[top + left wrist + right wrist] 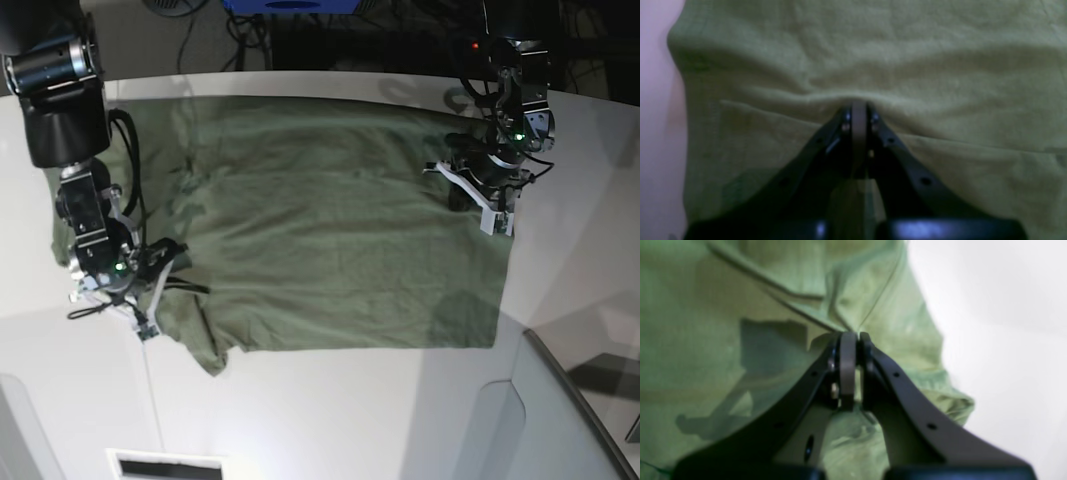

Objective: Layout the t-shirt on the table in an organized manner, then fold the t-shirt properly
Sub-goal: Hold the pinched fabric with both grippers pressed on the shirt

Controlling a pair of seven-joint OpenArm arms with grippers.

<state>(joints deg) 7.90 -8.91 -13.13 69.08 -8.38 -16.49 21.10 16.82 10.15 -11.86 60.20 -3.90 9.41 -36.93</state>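
The olive-green t-shirt (330, 230) lies spread across the white table (350, 410), mostly flat. It is bunched at its lower left corner. My left gripper (478, 200) sits at the shirt's right edge. In the left wrist view it (858, 105) is shut, with a ridge of the t-shirt (907, 50) pinched at its tips. My right gripper (175, 278) is at the shirt's left edge by the crumpled sleeve. In the right wrist view it (853, 336) is shut on the t-shirt (706, 340), and creases radiate from the pinch. Bare table (1007, 323) shows beside it.
A grey angled panel (570, 400) rises at the lower right of the table. A blue object (290, 5) and cables lie beyond the far edge. A white slotted piece (165, 465) sits at the near edge.
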